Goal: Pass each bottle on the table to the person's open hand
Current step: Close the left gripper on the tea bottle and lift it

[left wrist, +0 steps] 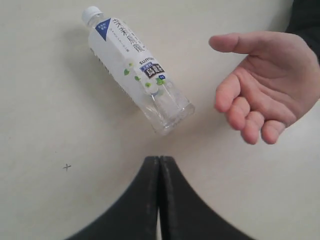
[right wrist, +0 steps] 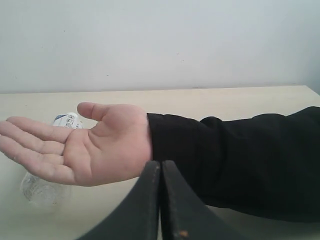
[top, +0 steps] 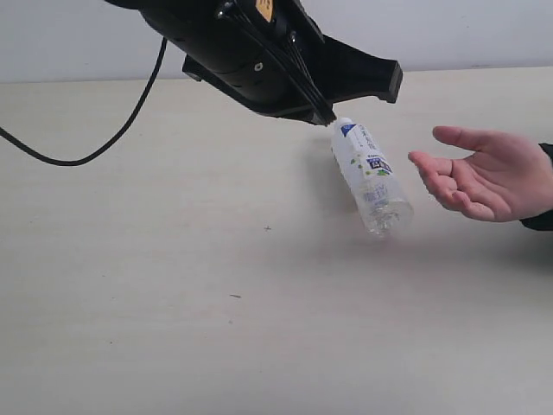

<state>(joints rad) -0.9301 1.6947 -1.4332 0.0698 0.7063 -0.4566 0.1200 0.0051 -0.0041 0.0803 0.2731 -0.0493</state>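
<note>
- A clear bottle (top: 370, 177) with a white, green and blue label lies on its side on the pale desk (top: 173, 259).
- Its white cap points toward the far edge of the desk, close under the tip of the black arm (top: 259, 52). Its bottom end points toward the near side.
- An open hand (top: 484, 173) waits just beside the bottle, palm up, fingers toward it. There is a small gap between them, so they do not touch.
- The hand comes in from the right edge, with a black sleeve (right wrist: 240, 160) behind it.
- The left end effector (left wrist: 159, 159) is pressed together and holds nothing. The bottle lies apart from it, in front of its tips.
- The right end effector (right wrist: 160, 162) is pressed together too, with the hand's wrist right in front of it.
- Bare desk spreads wide to the left of the bottle and in front of it, with a few tiny dark specks (top: 267, 228).
- A black cable (top: 130, 121) hangs in a loop over the far left part of the desk.
- The far edge of the desk meets a plain pale wall (top: 484, 35).
</note>
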